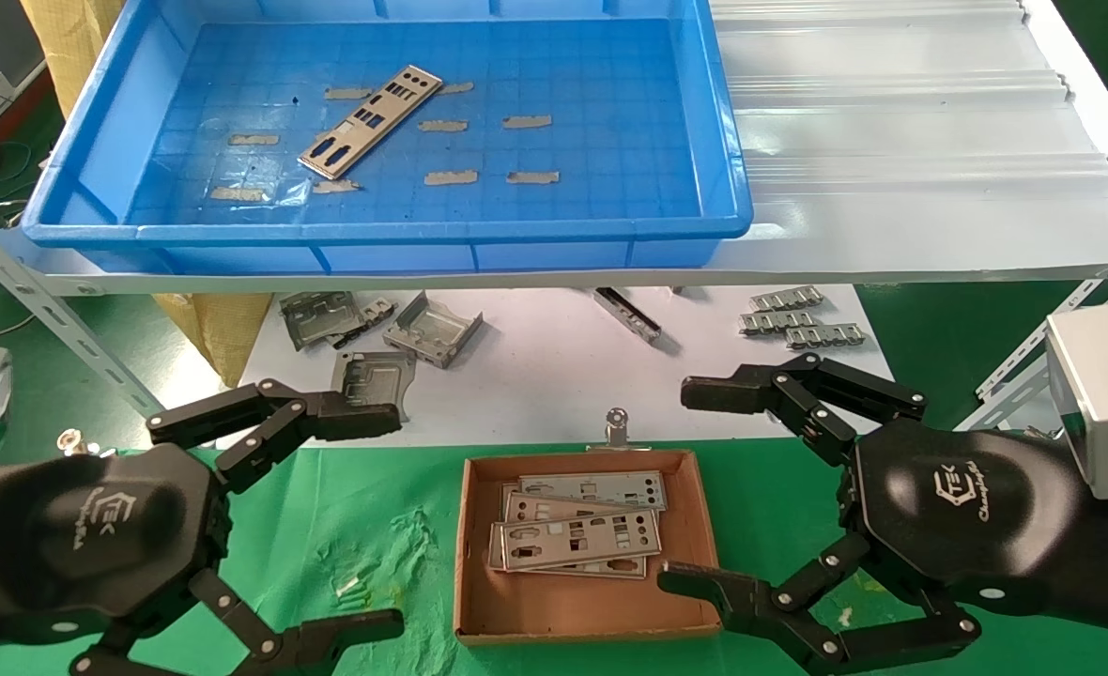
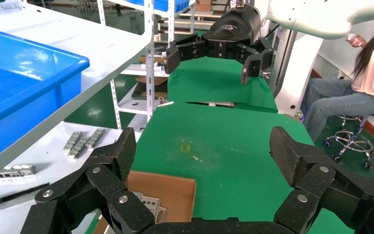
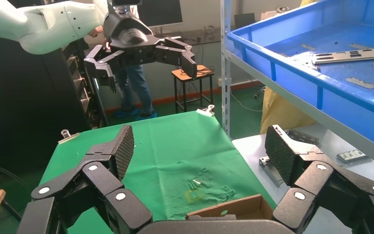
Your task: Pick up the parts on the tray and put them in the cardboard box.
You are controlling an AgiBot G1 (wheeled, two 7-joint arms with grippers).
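Observation:
One silver punched strip (image 1: 372, 120) lies at a slant on the floor of the blue tray (image 1: 723, 150) on the upper shelf; it also shows in the right wrist view (image 3: 353, 55). Several like strips (image 1: 577, 530) lie stacked in the brown cardboard box (image 1: 479, 601) on the green cloth. My left gripper (image 1: 376, 516) is open and empty, to the left of the box. My right gripper (image 1: 681, 483) is open and empty, to the right of the box. Both hover low, near the box, well below the tray.
Bent grey brackets (image 1: 432, 329) and ridged connector strips (image 1: 793, 314) lie on the white lower surface behind the box. The shelf's front edge (image 1: 554, 277) overhangs them. A binder clip (image 1: 617, 427) sits at the box's far edge. Grey tape patches dot the tray floor.

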